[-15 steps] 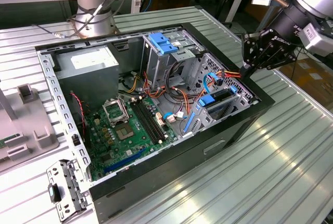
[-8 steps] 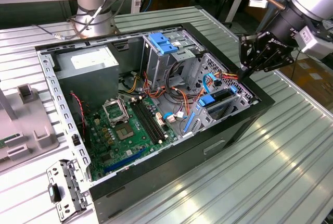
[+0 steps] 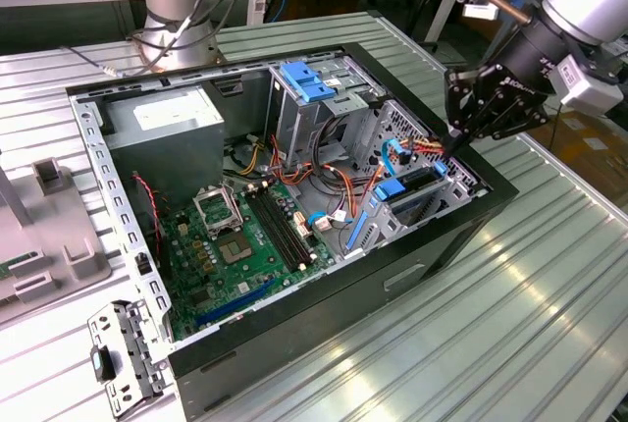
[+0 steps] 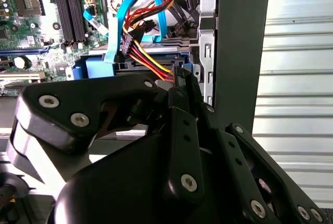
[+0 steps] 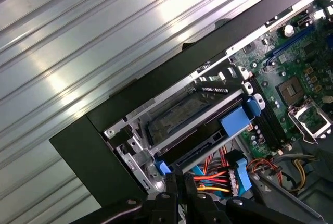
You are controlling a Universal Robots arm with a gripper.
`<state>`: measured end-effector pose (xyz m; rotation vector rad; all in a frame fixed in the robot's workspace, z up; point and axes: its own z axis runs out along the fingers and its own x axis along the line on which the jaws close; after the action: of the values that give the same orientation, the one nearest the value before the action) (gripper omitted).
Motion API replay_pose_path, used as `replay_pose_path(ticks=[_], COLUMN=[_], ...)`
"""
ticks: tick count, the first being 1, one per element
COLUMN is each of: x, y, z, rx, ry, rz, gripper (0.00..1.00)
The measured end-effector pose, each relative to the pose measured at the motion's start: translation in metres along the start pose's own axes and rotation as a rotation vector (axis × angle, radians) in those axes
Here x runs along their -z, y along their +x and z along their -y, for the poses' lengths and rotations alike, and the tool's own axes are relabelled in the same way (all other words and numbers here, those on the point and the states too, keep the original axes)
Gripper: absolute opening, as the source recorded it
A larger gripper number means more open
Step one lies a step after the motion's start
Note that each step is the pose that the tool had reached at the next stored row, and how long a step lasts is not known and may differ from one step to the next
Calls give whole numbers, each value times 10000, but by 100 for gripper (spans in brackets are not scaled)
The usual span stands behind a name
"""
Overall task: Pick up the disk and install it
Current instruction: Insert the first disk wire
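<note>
Claw [image 3: 459, 139] down at the drive bay's [image 3: 432, 191] cable end, inside the open case [image 3: 294, 196]. Fingers [image 4: 179, 86] closed on the red-yellow wires [image 4: 151, 60]; the wires held between them. Disk [image 5: 179, 117] lies just beyond the claw tips, seated flat in the bay on its blue rails, apparently already slid home. Board [image 3: 245, 245] well apart from claw.

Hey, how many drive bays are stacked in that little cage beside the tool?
2. One holds the disk; the other bay lies right alongside it, farther from the coloured cables. More may be hidden.
</note>
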<state>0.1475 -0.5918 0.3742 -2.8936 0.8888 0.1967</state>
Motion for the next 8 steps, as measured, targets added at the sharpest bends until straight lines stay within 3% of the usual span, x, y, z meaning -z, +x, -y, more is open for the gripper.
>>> replay_pose_path(ticks=[8], x=[-28], y=[-23], z=[-21], rx=[1], ry=[-2], rz=[-1], gripper=[17])
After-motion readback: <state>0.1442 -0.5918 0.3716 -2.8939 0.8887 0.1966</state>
